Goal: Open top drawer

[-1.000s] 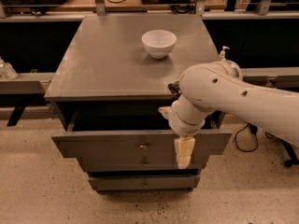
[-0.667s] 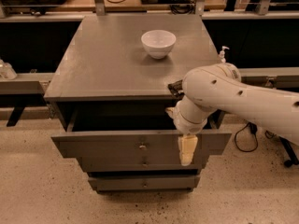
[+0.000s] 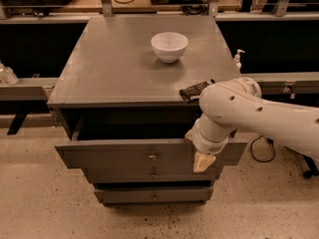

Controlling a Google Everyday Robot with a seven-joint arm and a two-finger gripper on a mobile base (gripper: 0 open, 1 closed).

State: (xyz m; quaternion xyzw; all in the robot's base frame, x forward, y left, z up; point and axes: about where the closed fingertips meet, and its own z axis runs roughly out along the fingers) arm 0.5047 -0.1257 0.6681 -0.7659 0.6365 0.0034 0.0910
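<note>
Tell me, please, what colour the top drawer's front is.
The top drawer is matte grey, camera view; the gripper hangs before its right side.

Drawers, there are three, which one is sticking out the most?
The top drawer, the widest one. It sticks out furthest, showing a dark gap inside. The middle drawer and bottom drawer sit further back. The hand hangs in front of the top drawer.

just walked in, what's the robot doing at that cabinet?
The robot's arm reaches in from the right, and its hand hangs low against the front of the top drawer, right of the knob. Whether it touches the front is unclear. That drawer is pulled partway out of the grey cabinet; the two lower drawers sit further back. A white bowl and a dark flat packet rest on top.
</note>
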